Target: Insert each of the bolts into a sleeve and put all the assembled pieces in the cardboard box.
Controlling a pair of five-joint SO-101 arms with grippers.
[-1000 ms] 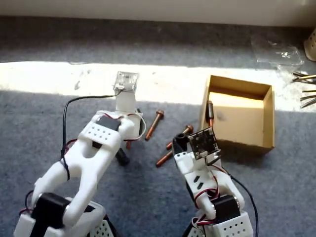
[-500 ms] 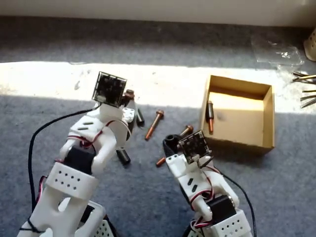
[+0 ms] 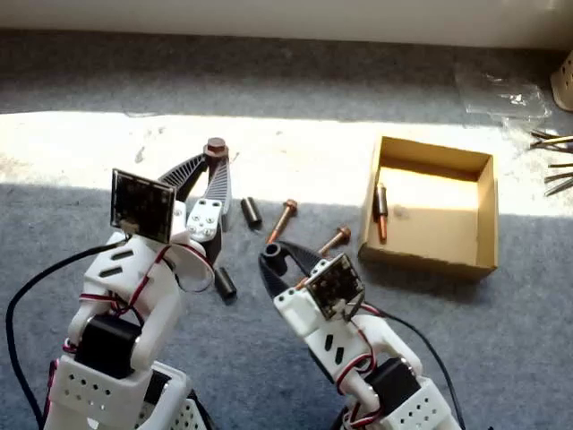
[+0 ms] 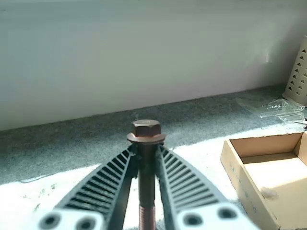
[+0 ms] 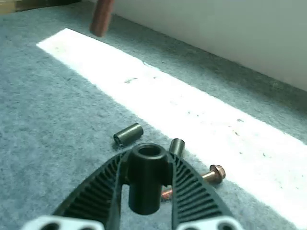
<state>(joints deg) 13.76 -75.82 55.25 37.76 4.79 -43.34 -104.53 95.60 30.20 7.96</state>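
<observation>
Here the left arm stands raised at the left of the carpet, its wrist bent so the left gripper (image 3: pixel 215 154) points toward the far wall above the sunlit strip. Its ribbed fingers (image 4: pixel 111 178) are pinched on a held bolt (image 4: pixel 146 140), which stands upright between their tips with its hex head and flange just above them. The bolt is coppery brown, and thread shows low on its shank.

The right arm leans in from the near side toward the middle. The right gripper (image 3: pixel 274 261) is clamped on a black sleeve (image 5: pixel 145 178) whose open bore faces up.

Two loose sleeves (image 3: pixel 252 211) lie on the carpet between the grippers, and three loose bolts lie around and partly under the right one. The cardboard box (image 3: pixel 430 154) sits to the right, with one assembled piece (image 3: pixel 380 211) by its left wall.
</observation>
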